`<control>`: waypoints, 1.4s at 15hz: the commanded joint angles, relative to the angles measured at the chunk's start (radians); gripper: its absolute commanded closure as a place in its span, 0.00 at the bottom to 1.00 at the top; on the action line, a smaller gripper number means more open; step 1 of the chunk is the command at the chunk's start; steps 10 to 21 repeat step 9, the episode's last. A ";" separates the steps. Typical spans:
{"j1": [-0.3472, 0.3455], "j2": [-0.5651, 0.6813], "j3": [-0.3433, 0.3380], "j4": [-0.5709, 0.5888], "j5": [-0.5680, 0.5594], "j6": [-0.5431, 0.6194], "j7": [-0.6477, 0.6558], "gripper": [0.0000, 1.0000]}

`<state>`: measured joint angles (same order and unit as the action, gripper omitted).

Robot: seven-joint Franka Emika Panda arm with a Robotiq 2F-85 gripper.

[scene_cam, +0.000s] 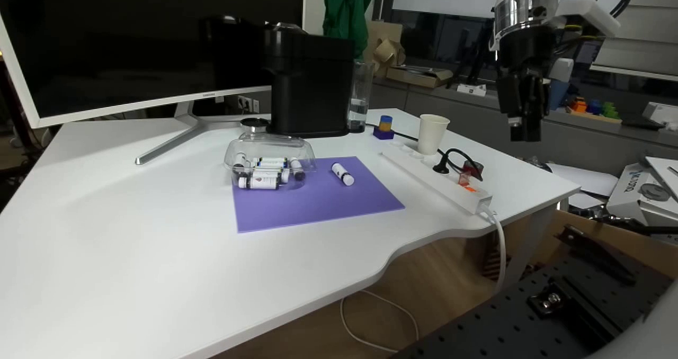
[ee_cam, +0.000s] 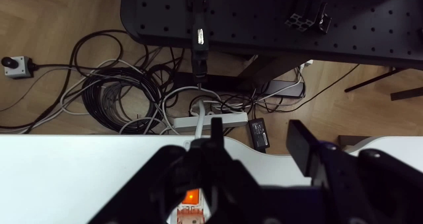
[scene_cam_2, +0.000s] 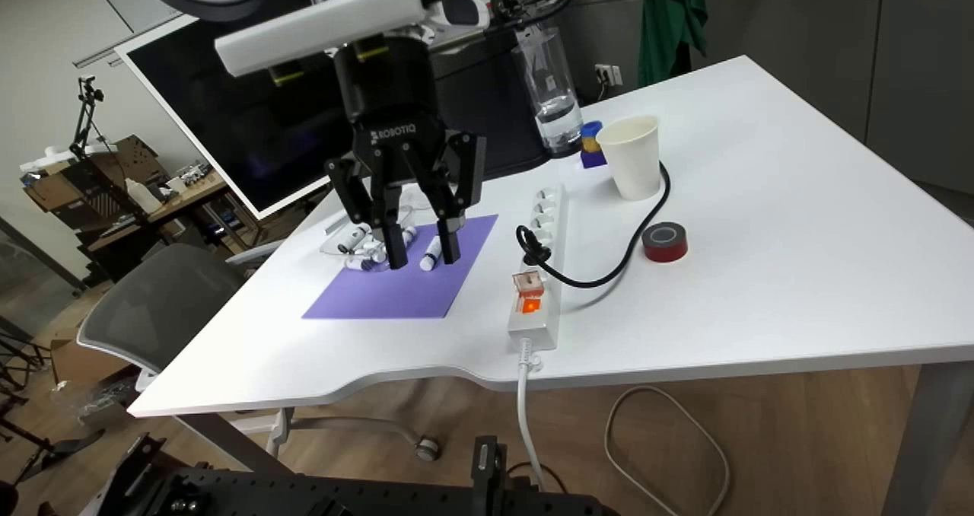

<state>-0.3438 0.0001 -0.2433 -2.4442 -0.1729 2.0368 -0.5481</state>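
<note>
A white power strip (scene_cam: 430, 174) is laid flat on the white table (scene_cam: 132, 232), close to its edge, and is judged the nearest thing to the gripper (scene_cam_2: 423, 248); nothing is touched. From the fingers (ee_cam: 300, 148), the strip is found below and toward the table's inner side: in the wrist view only its corded end, with a lit orange switch (ee_cam: 191, 197), is shown, partly covered by the gripper, while the tips seem to be hung about over the table edge. They are held well above the table top. The fingers are spread well apart with nothing gripped, and the line from tip to tip is set across the strip's long axis. That axis is run inward from the edge: the switch end is pointed at the edge, over which a white cord (scene_cam: 501, 250) is led, and the far end is aimed toward a water tank (scene_cam_2: 558, 120) beside a black machine (scene_cam: 312, 83). In the strip a black plug (scene_cam_2: 536, 253) is seated, and its black cable (scene_cam_2: 590, 283) is looped out near a paper cup (scene_cam_2: 631, 158) and a roll of tape (scene_cam_2: 664, 246). Farther off, a purple mat (scene_cam: 318, 205) is spread; on it a lone vial (scene_cam: 343, 173) is laid, its white cap turned toward the front edge, and several vials (scene_cam: 267, 181) are gathered in a clear container (scene_cam: 267, 146), set partly over the mat.
</note>
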 commanded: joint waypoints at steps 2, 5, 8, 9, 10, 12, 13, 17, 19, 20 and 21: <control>0.024 -0.070 -0.019 -0.042 -0.032 -0.007 0.086 0.09; 0.028 -0.090 -0.021 -0.057 -0.022 -0.001 0.099 0.00; 0.030 -0.099 -0.021 -0.068 -0.022 0.009 0.139 0.00; 0.032 -0.094 -0.020 -0.066 -0.029 0.003 0.166 0.00; 0.032 -0.094 -0.020 -0.066 -0.029 0.003 0.166 0.00; 0.032 -0.094 -0.020 -0.066 -0.029 0.003 0.166 0.00; 0.032 -0.094 -0.020 -0.066 -0.029 0.003 0.166 0.00; 0.032 -0.094 -0.020 -0.066 -0.029 0.003 0.166 0.00; 0.032 -0.094 -0.020 -0.066 -0.029 0.003 0.166 0.00; 0.032 -0.094 -0.020 -0.066 -0.029 0.003 0.166 0.00; 0.032 -0.094 -0.020 -0.066 -0.029 0.003 0.166 0.00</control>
